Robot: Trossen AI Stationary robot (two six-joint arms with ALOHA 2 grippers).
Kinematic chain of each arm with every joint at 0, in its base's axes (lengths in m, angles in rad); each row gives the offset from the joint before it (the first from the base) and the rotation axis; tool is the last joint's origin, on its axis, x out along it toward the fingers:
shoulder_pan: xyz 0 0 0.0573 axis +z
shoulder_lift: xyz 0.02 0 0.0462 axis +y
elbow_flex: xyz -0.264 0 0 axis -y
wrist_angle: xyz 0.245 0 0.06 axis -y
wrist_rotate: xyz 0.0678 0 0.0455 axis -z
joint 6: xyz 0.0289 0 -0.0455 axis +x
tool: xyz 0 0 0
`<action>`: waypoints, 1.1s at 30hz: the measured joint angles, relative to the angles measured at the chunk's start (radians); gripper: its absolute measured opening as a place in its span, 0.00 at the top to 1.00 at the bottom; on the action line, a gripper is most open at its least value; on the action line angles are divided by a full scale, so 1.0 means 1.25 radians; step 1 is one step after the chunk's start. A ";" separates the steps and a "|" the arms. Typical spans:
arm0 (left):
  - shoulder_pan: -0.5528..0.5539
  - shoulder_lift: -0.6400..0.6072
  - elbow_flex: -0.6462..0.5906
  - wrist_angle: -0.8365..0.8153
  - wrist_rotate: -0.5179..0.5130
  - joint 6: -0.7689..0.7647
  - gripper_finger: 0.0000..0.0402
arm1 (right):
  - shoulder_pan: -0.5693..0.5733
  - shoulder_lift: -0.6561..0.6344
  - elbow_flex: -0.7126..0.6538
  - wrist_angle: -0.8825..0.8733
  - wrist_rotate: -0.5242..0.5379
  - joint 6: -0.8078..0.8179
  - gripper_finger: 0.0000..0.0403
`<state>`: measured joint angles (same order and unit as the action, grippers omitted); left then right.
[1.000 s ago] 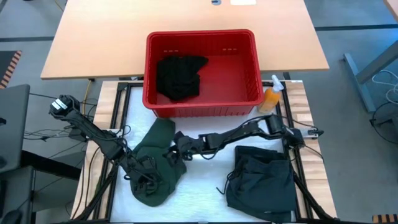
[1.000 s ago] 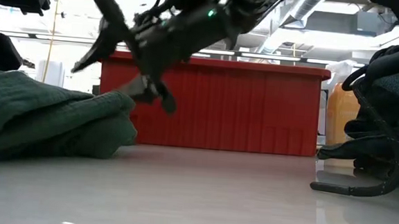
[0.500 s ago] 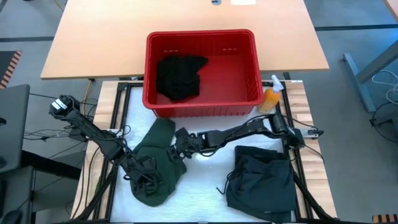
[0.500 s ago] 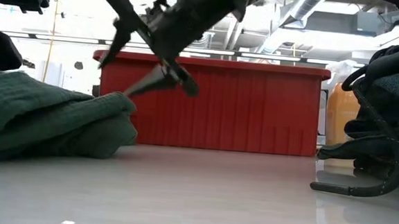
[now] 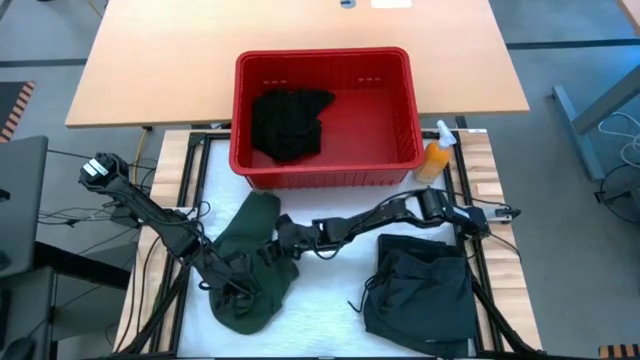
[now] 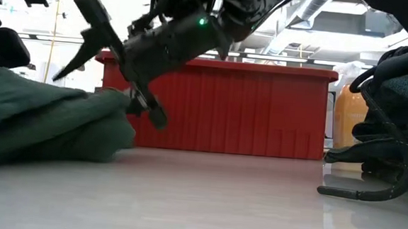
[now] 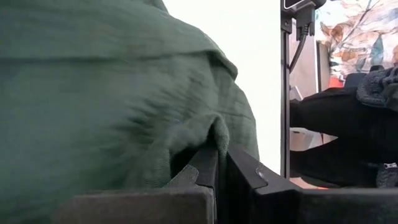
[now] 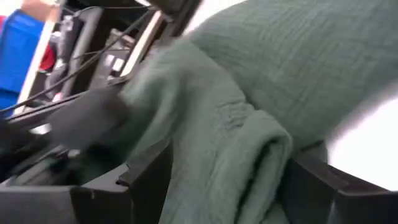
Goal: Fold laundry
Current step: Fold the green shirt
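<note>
A dark green garment (image 5: 250, 262) lies bunched on the white table, left of centre. My left gripper (image 5: 238, 283) is over its near part and shut on it. My right gripper (image 5: 274, 240) reaches in from the right and stands open. Its fingers are on either side of a rolled edge of the green cloth (image 8: 236, 155) on the garment's right side. A black garment (image 5: 288, 122) lies in the red basket (image 5: 400, 100). A dark pile of clothes (image 5: 420, 290) rests on the table's near right. My left gripper (image 7: 221, 146) pinches a raised fold of the green cloth (image 7: 213, 126) between its two shut fingers, slanting down from the table's left. The rest of the garment lies slack on the table. My right gripper (image 8: 230, 180) has the rolled edge between its open fingers; whether they touch it I cannot tell.
The red basket stands at the table's far edge, with an orange spray bottle (image 5: 435, 160) beside its right corner. Bare white table (image 5: 330, 300) lies between the green garment and the dark pile. Cables hang along both arms.
My right gripper rose a little and then came down toward the table's left. It rolled as it went, and its open fingers now stand around the green garment's right edge. The cloth near that edge has shifted slightly.
</note>
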<state>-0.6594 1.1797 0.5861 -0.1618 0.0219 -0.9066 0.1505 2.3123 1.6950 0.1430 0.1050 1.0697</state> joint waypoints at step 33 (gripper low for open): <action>0.018 -0.097 0.000 -0.036 -0.259 0.059 1.00 | 0.084 -0.541 -0.010 -0.689 0.334 -0.326 0.93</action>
<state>-0.6365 1.0590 0.5861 -0.2070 -0.3023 -0.8323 0.2550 1.6366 1.6826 -0.7180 0.5230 0.6617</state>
